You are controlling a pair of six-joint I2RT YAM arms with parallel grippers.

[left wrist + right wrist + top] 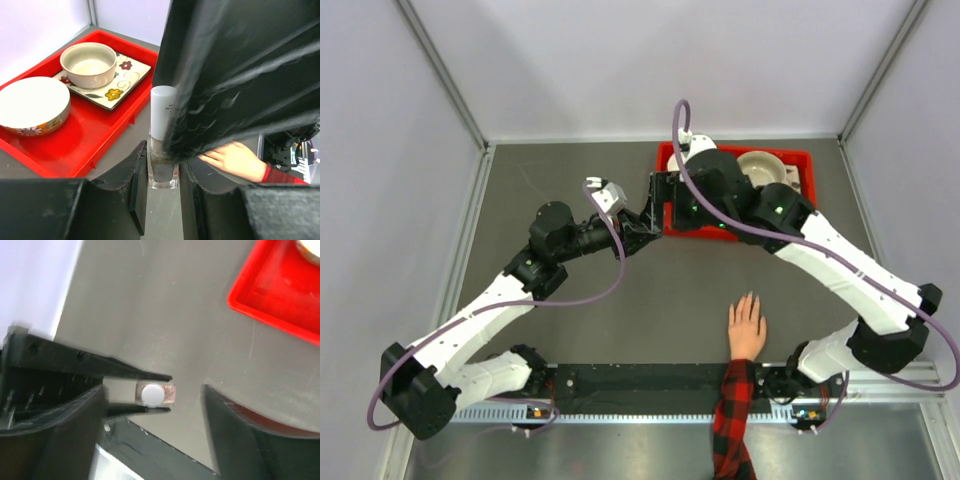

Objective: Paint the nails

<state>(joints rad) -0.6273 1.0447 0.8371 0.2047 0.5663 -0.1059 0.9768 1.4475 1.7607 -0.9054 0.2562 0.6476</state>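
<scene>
All nails (750, 298) well off R pincer (658, 208)

Two arms carry two grippers, the left gripper (164, 175) and the right gripper (663, 200). The left gripper holds one bottle (163, 120). Ahead and to its left lies one red tray (75, 145) with two bowls, a grey bowl (89, 64) and a white bowl (32, 102), and one square patterned plate (120, 90). To its right is one human hand (747, 328) in one plaid sleeve (732, 420), its nails (750, 299) too small to count.

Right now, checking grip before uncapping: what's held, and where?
The left gripper pinches the nail polish bottle by its glass base; the right gripper holds nothing.
</scene>
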